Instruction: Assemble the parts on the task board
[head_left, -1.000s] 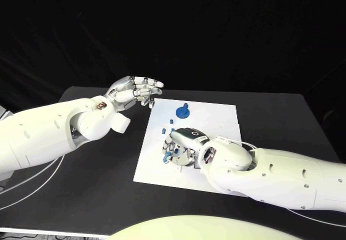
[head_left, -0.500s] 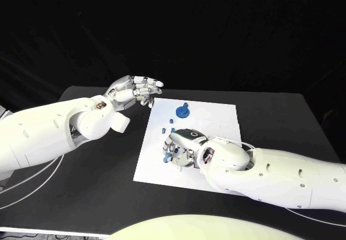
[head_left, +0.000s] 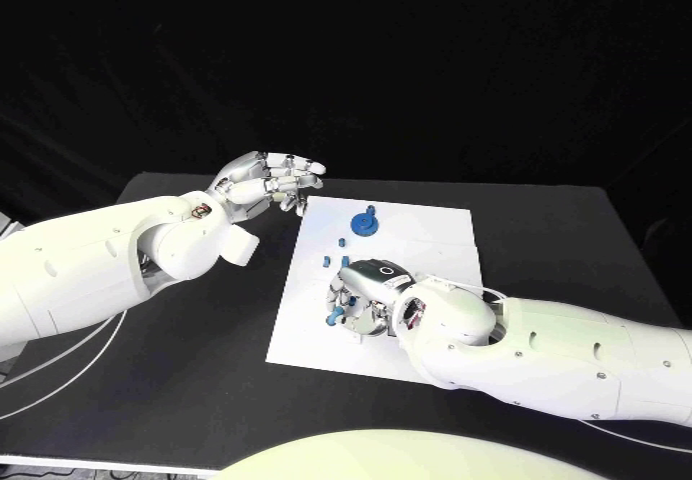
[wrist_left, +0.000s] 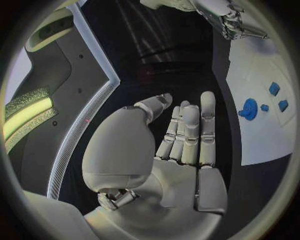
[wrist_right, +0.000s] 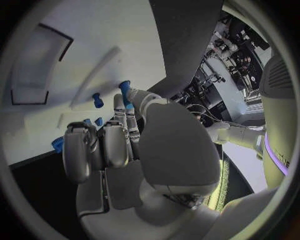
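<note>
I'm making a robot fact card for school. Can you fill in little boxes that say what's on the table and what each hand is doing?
Table: black table
Board: white flat task board, lying in the middle of the table
Big part: round blue part with a peg, standing at the board's far end
Small parts: small blue pieces scattered on the board
Left hand: raised beside the board's far corner, holding nothing
Right hand: held over the board, a blue peg between its fingers
</note>
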